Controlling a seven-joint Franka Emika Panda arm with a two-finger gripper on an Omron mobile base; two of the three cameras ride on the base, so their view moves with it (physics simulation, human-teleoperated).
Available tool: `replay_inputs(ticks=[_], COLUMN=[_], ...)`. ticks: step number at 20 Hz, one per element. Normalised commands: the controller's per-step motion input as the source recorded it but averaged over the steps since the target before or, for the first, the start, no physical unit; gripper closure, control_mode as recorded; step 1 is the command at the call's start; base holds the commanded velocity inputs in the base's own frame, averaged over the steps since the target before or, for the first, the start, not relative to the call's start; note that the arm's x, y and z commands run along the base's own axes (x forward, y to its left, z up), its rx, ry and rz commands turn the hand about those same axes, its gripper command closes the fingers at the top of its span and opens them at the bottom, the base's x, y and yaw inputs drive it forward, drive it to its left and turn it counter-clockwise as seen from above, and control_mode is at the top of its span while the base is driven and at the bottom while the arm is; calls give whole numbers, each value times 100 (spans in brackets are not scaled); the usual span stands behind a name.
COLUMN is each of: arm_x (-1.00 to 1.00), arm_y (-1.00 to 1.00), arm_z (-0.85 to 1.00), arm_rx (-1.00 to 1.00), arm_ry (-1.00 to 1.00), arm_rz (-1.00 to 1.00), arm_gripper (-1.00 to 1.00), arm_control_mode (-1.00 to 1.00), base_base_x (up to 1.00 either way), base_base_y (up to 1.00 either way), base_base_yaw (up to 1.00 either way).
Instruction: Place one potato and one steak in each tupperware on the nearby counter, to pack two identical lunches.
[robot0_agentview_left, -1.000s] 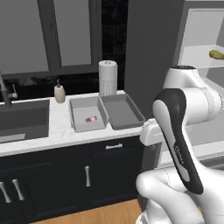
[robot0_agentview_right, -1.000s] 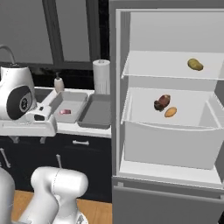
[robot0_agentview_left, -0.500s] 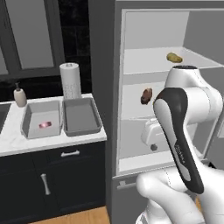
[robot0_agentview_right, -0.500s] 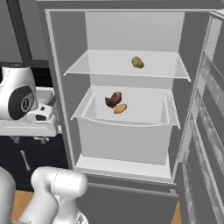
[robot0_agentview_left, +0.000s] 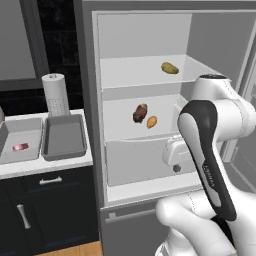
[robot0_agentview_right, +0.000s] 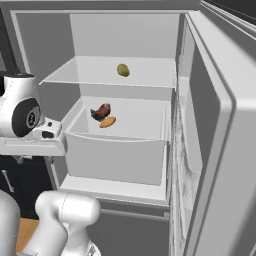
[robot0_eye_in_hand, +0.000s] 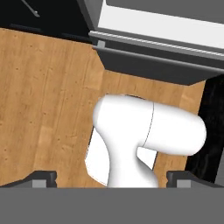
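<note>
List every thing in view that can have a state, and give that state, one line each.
fridge: door swung open, inside exposed.
potato on the upper shelf: lying loose, untouched.
steak: lying on the lower fridge shelf beside a second potato.
left tupperware: open, one small pink piece inside.
right tupperware: open, nothing inside.
pincer: open, holding nothing, pointing down at the wooden floor.

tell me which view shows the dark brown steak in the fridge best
The right base view: the dark brown steak sits unobstructed on the lower fridge shelf, beside an orange potato. The left base view shows it smaller. The hand view faces the floor.
</note>
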Motion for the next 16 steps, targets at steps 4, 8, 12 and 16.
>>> replay_inputs(ticks=[4,8,12,16], arm_x=[0,54,97,86], arm_y=[0,-36,-14,0], arm_z=[0,0,6,29], arm_rx=[0,0,1,1], arm_ry=[0,-8,-22,-26], arm_rz=[0,0,-1,-8], arm_gripper=[-100,-100,-100,-100], arm_control_mode=[-100,-100,-100,-100], base_base_x=[0,0,0,0], base_base_y=[0,0,0,0], base_base_yaw=[0,0,0,0])
